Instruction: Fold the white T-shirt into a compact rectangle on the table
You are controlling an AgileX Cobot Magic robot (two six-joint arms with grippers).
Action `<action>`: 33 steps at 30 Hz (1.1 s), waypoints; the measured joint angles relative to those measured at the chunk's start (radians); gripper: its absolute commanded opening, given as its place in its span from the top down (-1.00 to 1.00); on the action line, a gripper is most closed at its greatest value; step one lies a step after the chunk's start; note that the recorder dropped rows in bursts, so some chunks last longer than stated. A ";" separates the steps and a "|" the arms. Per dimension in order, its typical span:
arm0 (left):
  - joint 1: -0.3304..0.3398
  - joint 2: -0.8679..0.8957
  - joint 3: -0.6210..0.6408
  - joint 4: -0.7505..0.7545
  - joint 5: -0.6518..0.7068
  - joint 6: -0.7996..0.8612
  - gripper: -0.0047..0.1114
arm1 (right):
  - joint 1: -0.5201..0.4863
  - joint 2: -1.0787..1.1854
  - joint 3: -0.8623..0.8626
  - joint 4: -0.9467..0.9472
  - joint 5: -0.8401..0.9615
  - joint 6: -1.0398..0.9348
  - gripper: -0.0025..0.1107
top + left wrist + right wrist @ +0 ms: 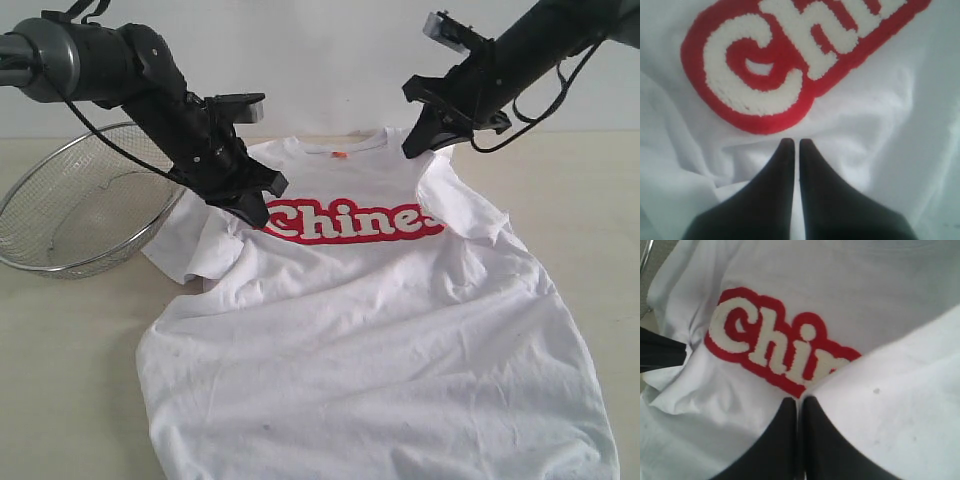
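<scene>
The white T-shirt [380, 330] lies chest up on the table [70, 390], with red lettering [350, 222] across the chest and a small orange neck tag [338, 156]. My left gripper [262, 205] is shut at the left end of the lettering [765, 65], and its tips [793, 142] are empty above the cloth. My right gripper [412, 148] is shut at the right shoulder. A fold of the shirt [900, 405] rises to its tips [800, 400] and covers the end of the lettering [770, 345]. The left gripper's fingers [660, 352] show in the right wrist view with no cloth drawn to them.
A silver wire-mesh basket [70, 272] sits on the table at the left, touching the shirt's left sleeve [185, 245]. The shirt's hem runs off the near edge of the exterior view. Bare tabletop [590, 190] lies to the right.
</scene>
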State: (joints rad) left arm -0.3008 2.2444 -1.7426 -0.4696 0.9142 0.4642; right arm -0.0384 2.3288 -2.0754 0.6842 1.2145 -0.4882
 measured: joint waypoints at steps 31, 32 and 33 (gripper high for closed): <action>0.000 0.000 -0.014 -0.020 0.007 0.020 0.84 | 0.189 0.000 -0.005 -0.652 -0.106 0.270 0.93; 0.000 0.000 -0.021 -0.024 0.007 0.022 0.84 | 0.189 0.000 -0.005 -0.684 -0.089 0.283 0.94; 0.000 0.000 -0.024 -0.027 0.005 0.022 0.84 | 0.189 0.000 -0.005 -0.702 -0.078 0.288 0.94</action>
State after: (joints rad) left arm -0.3008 2.2444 -1.7665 -0.4964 0.9193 0.4864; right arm 0.1509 2.3286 -2.0799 -0.0182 1.1370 -0.2007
